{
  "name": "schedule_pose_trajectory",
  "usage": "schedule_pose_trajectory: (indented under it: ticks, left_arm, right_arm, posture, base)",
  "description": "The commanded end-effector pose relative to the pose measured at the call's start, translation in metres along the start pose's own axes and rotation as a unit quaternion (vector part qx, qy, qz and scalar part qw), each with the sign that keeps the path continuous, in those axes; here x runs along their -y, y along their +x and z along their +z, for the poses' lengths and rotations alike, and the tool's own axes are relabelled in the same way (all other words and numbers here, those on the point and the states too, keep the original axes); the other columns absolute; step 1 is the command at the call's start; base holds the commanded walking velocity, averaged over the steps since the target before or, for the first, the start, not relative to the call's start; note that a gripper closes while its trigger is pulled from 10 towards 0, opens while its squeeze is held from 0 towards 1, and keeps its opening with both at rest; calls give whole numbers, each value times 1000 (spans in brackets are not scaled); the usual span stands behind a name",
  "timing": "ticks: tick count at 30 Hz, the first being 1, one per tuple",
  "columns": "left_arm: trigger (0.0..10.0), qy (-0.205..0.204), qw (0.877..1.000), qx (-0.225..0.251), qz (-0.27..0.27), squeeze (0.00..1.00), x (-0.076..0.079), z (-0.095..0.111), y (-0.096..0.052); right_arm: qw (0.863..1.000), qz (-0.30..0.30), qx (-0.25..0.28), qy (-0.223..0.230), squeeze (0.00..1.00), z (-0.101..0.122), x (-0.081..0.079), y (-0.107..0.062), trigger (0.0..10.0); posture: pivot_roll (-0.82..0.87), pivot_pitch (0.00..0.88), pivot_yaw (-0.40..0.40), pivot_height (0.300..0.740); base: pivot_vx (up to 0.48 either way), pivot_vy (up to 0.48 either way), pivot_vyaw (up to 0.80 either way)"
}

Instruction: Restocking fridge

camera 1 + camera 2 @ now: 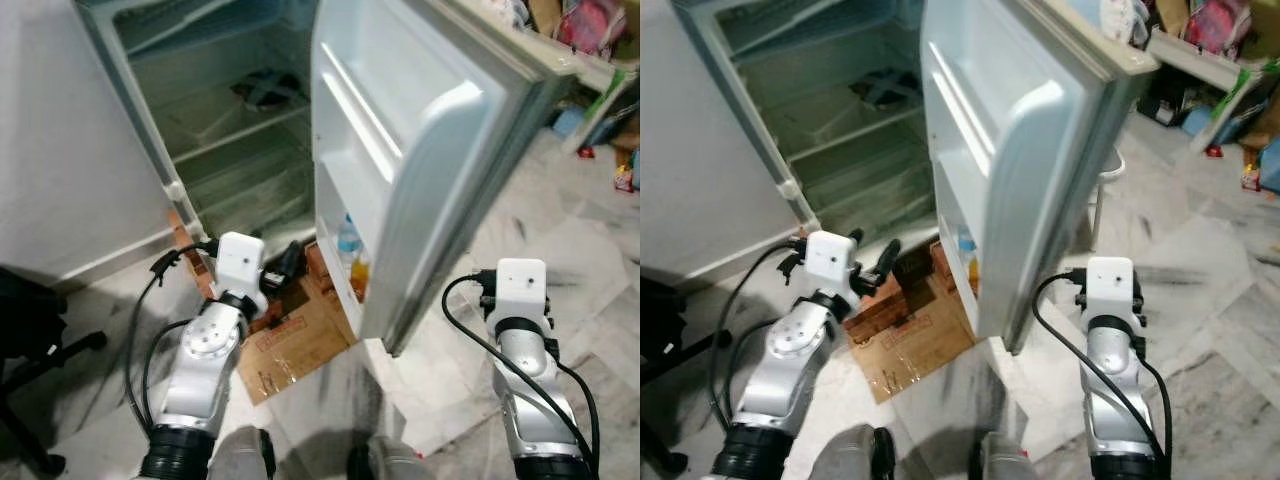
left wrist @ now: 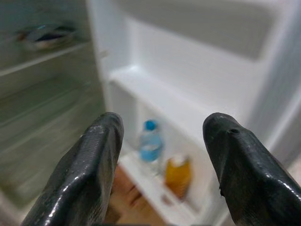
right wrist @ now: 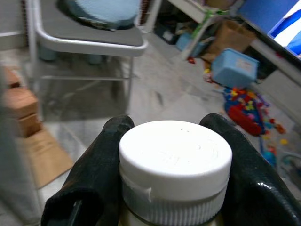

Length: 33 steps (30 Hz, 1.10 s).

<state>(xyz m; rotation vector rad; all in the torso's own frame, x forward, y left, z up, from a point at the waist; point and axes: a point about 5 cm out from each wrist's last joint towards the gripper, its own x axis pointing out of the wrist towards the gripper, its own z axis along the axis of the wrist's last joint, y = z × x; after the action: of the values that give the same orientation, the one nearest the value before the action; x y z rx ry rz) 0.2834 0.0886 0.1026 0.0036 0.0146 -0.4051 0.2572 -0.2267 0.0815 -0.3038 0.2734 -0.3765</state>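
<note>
The fridge [image 1: 230, 140] stands open, its white door [image 1: 420, 130] swung out to the right. In the door's bottom shelf stand a blue-capped water bottle [image 2: 150, 146] and an orange juice bottle [image 2: 178, 175]. My left gripper [image 2: 164, 123] is open and empty, held low in front of the fridge and facing that door shelf; its fingers [image 1: 287, 260] show above the cardboard. My right gripper [image 3: 171, 127] is shut on a bottle with a white screw cap [image 3: 175, 157], out to the right of the door behind the right wrist [image 1: 521, 285].
A dark item [image 1: 262, 88] lies on an upper fridge shelf. Flattened cardboard [image 1: 300, 340] and bricks [image 1: 320, 265] sit at the fridge's foot. A black chair base [image 1: 30, 340] is at left. A grey chair [image 3: 94, 33], a blue bin [image 3: 233, 70] and toys [image 3: 244, 103] lie to the right.
</note>
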Motion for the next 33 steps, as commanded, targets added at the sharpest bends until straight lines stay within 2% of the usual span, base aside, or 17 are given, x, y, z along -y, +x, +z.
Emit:
schedule_pose_trajectory:
  ticks: [1,19,22,25,33]
  left_arm:
    - [10000,6,1000,-9,9,0,-6,-4,-1]
    - [10000,9,1000,-10,-4,0,4,-4,9]
    - [10000,9,1000,-20,4,0,5,-6,12]
    - [10000,15,999,-22,43,0,-1,-6,16]
    - [10000,19,996,-31,80,0,-11,-7,24]
  right_arm:
    - [1000,9,13,7,0,5,-3,0,10000]
    - [1000,18,17,11,0,5,-4,-1,10000]
    - [1000,19,17,11,0,5,-4,-1,10000]
    - [999,23,17,14,0,5,-4,-1,10000]
    - [999,29,16,16,0,5,-6,0,10000]
  posture:
    - [-32,102,1,740]
    - [-38,106,3,740]
    - [-38,106,3,740]
    - [-42,108,3,740]
    - [-50,125,1,740]
  base:
    - [0,-469,0]
    - [0,-316,0]
    - [0,0,0]
    - [0,0,0]
    - [0,0,0]
